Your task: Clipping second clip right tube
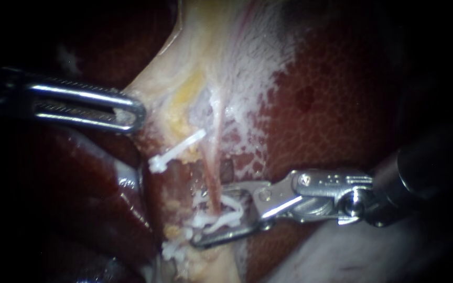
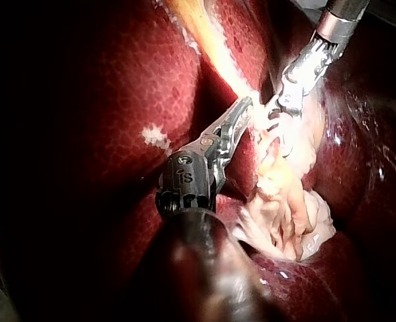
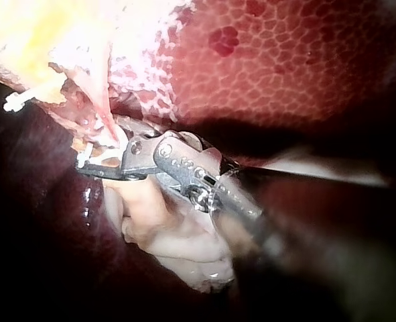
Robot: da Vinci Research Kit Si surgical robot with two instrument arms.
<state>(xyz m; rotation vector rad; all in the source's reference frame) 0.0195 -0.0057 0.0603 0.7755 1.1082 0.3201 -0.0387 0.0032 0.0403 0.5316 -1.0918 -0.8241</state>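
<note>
The right instrument's [image 1: 208, 218] end effector stands spread astride the right tube [image 1: 213, 178], carrying a white clip [image 1: 232, 215] between its jaws, while left of that tube the left instrument's [image 1: 133, 112] end effector grips pale tissue [image 1: 195, 68].

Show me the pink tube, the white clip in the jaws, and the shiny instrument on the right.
tube [image 1: 211, 175], endoscope view: its pink middle stretch.
clip [image 1: 233, 214], endoscope view: its white arm, between the jaws.
right instrument [image 1: 209, 216], endoscope view: midway between its jaw tips.
</note>
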